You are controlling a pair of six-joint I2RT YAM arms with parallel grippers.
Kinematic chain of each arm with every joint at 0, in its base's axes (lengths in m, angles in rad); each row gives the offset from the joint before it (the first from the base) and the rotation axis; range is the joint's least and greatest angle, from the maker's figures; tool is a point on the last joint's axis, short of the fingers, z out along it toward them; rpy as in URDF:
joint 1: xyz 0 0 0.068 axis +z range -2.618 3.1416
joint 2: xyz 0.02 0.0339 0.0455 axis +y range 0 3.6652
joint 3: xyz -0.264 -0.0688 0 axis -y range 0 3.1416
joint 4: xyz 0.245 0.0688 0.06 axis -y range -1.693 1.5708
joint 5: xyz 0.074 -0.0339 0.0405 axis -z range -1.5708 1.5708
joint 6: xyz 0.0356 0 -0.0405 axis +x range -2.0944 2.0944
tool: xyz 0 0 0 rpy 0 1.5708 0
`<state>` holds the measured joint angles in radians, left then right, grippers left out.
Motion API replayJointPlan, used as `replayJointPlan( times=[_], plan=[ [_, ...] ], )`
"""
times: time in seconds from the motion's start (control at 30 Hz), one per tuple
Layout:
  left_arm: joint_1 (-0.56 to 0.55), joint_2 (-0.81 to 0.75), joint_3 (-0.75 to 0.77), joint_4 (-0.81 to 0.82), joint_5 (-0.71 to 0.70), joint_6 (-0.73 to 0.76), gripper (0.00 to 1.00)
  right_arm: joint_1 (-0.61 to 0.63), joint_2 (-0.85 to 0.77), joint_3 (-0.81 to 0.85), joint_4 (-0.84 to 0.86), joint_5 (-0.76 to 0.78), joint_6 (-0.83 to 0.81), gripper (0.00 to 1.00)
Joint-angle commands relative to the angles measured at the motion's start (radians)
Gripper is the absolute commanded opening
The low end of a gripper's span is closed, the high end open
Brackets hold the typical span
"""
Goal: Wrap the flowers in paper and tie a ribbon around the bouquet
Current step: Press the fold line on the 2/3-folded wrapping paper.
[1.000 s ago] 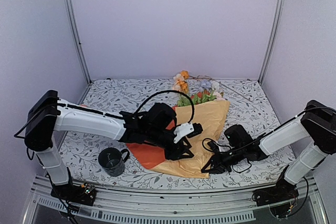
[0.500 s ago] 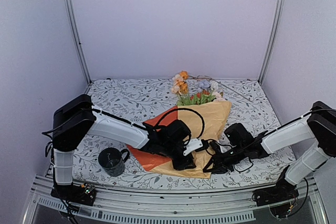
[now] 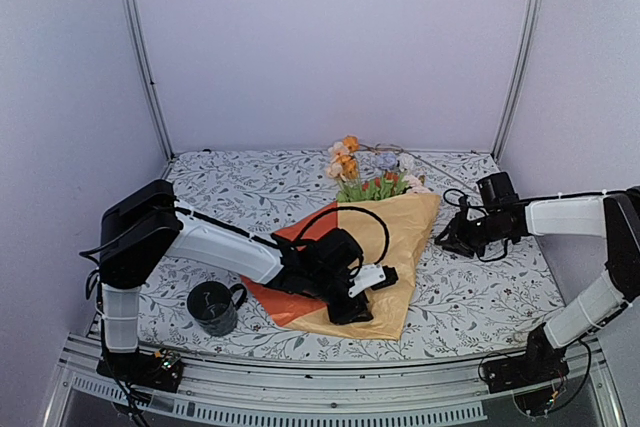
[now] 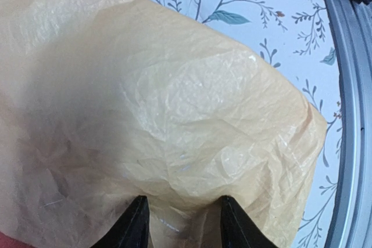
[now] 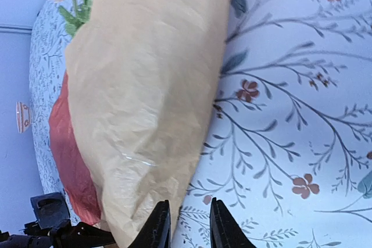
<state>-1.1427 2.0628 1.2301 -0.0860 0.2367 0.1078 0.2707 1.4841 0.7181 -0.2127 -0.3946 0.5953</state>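
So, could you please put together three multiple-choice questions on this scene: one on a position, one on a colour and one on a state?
1. Where does the dark round mug stand relative to the mustard-yellow paper cone?
A) to its left, near the front edge
B) behind it, at the back wall
C) to its right, under the right arm

2. What colour is the other face of the sheet showing beside the cone?
A) blue
B) orange-red
C) white

3. How is the right gripper?
A) shut on a ribbon
B) shut on the cone
C) open, holding nothing

Answers:
1 A, since the top view shows the mug by the near edge, left of the cone.
2 B, since an orange-red flap lies along the cone's left side.
3 C, since its wrist view shows only the leafy tablecloth between the parted fingers.
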Motion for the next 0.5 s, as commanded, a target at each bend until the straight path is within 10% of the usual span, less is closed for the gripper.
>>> replayJointPlan(
  times=[0.0,0.2,0.47],
  plan=[
    [-0.008,0.029,-0.056,-0.103,0.007,0.001,0.42,0.033,-0.037,0.055,0.031,-0.130,-0.142,0.22],
    [-0.008,0.037,-0.054,-0.117,0.015,0.013,0.42,0.191,0.025,0.016,0.215,-0.409,-0.171,0.10],
    [-0.005,0.045,-0.050,-0.143,0.006,0.031,0.42,0.055,0.284,0.074,0.274,-0.340,-0.166,0.02]
  ],
)
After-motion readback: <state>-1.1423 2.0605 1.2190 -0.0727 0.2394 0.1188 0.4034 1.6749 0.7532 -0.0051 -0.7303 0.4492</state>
